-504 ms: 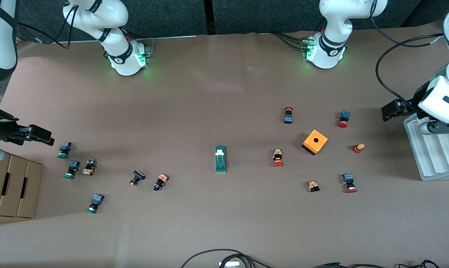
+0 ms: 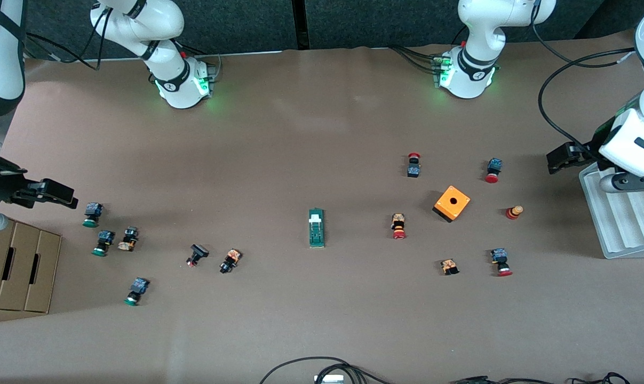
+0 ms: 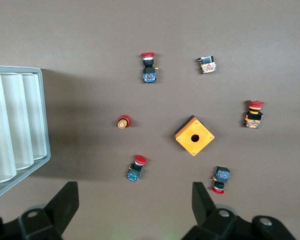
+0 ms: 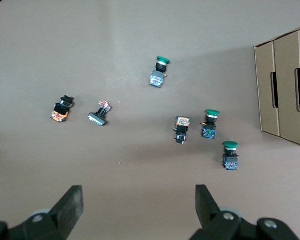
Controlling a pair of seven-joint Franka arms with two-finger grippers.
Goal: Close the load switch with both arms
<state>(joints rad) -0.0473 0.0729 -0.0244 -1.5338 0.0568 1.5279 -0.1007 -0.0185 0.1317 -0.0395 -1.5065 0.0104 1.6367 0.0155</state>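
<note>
You see load switch [image 2: 316, 228] untouched mid-table | left gripper [image 3: 132, 206], right gripper [image 4: 138, 208] fingers spread, bodies cropped | nothing moved since earlier.

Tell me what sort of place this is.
Probably a robotics lab bench for handling electrical parts. A brown-covered table carries a load switch, scattered push buttons and an orange cube. The left gripper and right gripper hang open at the table's ends.

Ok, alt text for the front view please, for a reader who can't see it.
A narrow dark-green load switch with a white sliding piece lies untouched mid-table among scattered small push buttons. The open left claw hangs by a ridged grey tray, the open right claw near brown cardboard boxes.
</note>
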